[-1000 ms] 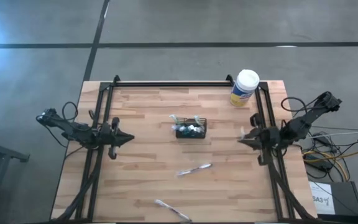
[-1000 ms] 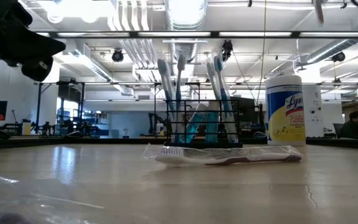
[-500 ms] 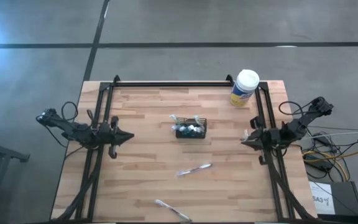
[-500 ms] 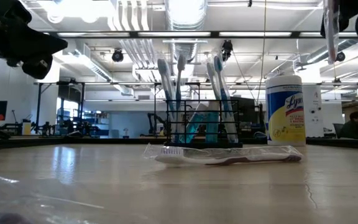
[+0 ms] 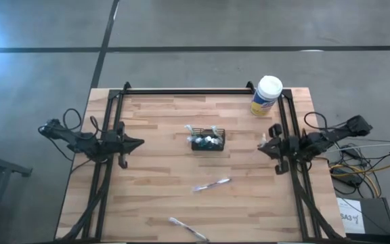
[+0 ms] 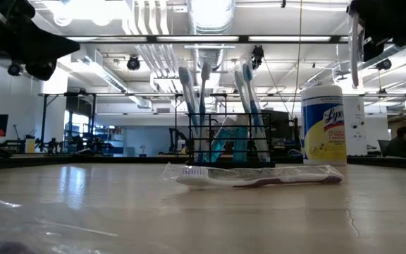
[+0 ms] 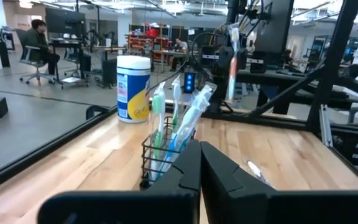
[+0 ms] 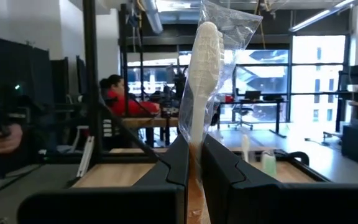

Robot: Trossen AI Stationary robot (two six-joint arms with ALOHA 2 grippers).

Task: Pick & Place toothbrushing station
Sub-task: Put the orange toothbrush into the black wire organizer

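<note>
Small black mesh-sided caddy (image 5: 208, 141) stands mid-desk (image 5: 154, 196). Right claw (image 8: 194, 163), right of caddy, grips a plastic-wrapped white toothbrush (image 8: 202, 74). Left claw (image 7: 200, 163), left of it, closed, empty.

The round canister (image 5: 267, 95) with white lid and yellow label stands upright at the far right corner of the wooden table (image 5: 154, 196). A wrapped toothbrush (image 5: 212, 184) lies well apart from the canister, mid-table. Another one (image 5: 185, 228) (also in clear plastic) lies at the near edge.
</note>
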